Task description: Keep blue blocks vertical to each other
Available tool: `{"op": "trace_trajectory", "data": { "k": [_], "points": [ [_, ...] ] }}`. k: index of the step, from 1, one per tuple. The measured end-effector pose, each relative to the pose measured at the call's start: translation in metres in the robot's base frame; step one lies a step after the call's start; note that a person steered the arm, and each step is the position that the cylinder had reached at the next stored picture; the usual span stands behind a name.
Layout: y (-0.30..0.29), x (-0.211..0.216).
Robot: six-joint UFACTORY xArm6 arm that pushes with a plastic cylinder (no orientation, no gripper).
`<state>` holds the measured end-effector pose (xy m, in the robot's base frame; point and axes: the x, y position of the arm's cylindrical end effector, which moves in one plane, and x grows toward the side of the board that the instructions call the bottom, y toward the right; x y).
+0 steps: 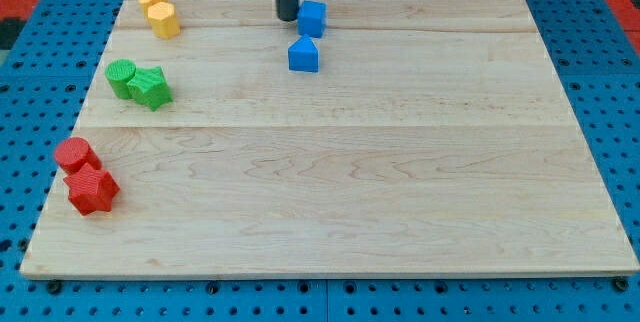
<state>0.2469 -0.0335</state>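
1. Blue pegboard [610, 112] surrounded a pale wooden board [340, 182], with a red strip at the view's upper corners.
2. My tip [287, 18] stood near the board's top edge, just to the view's left of the blue cube [313, 18]; whether it touched the cube could not be told. No jaws existed to report: the arm ended in a plain dark rod.
3. Second blue block [304, 54], with a peaked top, lay just below the cube toward the view's bottom, slightly to the left of it, no visible gap between the two.
4. Two yellow blocks [159, 12], rounded in shape, sat touching at the board's upper left.
5. Green pair below them: a green cylinder [122, 76] touching a green star-like block [151, 87].
6. Red pair at the left edge, lower down: a red cylinder [75, 154] against a red star-like block [92, 190].
7. All three coloured pairs lay well apart from the blue ones.
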Motion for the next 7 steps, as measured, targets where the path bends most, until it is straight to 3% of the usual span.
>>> {"op": "trace_trajectory", "data": {
  "k": [2, 3, 4, 7],
  "points": [
    [-0.013, 0.001],
    [-0.059, 0.037],
    [-0.046, 0.068],
    [-0.027, 0.093]
  ]
}}
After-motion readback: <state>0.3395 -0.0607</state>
